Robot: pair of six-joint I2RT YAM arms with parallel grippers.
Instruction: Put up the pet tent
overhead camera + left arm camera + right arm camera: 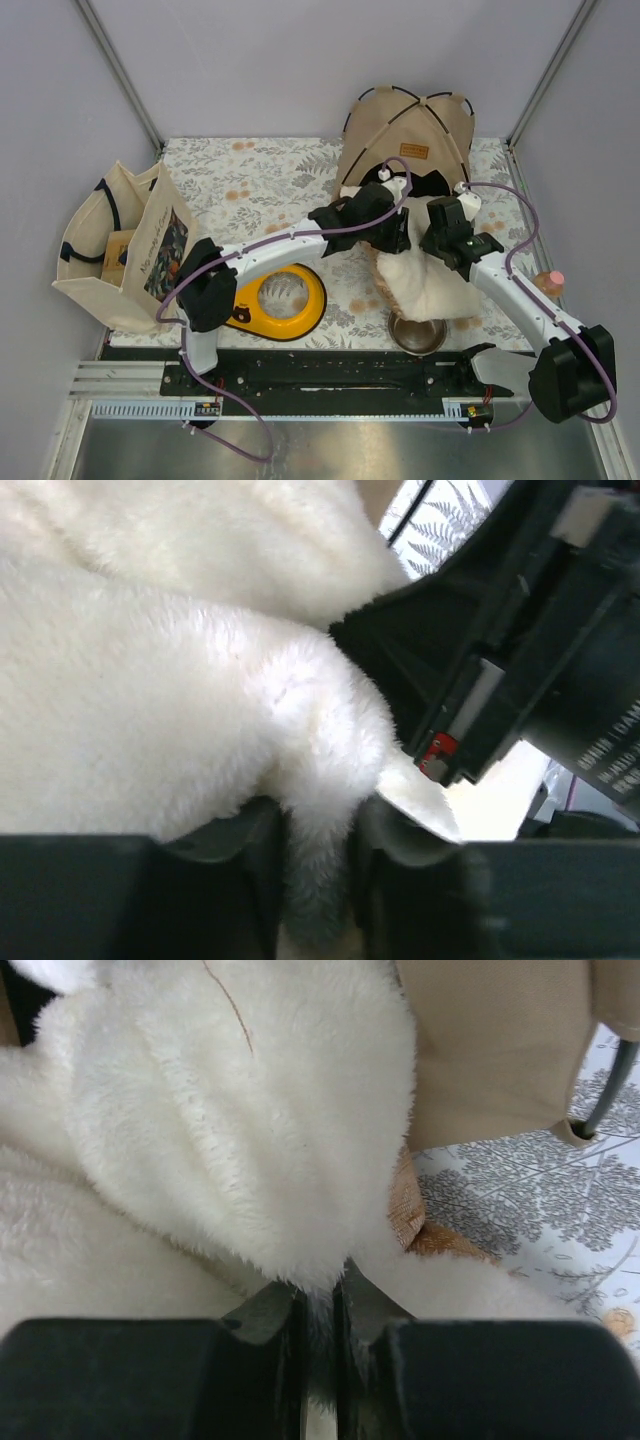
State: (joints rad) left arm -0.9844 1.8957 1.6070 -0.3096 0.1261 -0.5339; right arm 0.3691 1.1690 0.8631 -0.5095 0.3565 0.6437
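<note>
The pet tent [408, 128] stands as a tan dome with black poles at the back of the table, its dark opening facing the arms. In the right wrist view its canvas [490, 1050] and a pole end [610, 1085] fill the upper right. A white fluffy cushion [428, 285] lies in front of the opening. My left gripper [318, 825] is partly open around a fold of the cushion [150, 680], with fur filling the gap between the fingers. My right gripper [318, 1300] pinches the cushion's edge [220, 1110]. Both grippers [392, 232] [440, 238] meet over the cushion just before the tent.
A cream tote bag [120, 245] stands at the left. A yellow ring-shaped item [282, 300] lies near the left arm, a metal bowl [417, 334] sits under the cushion's near edge, and a small pink-capped bottle [549, 283] is at the right. The right arm's black body [540, 650] is close beside my left fingers.
</note>
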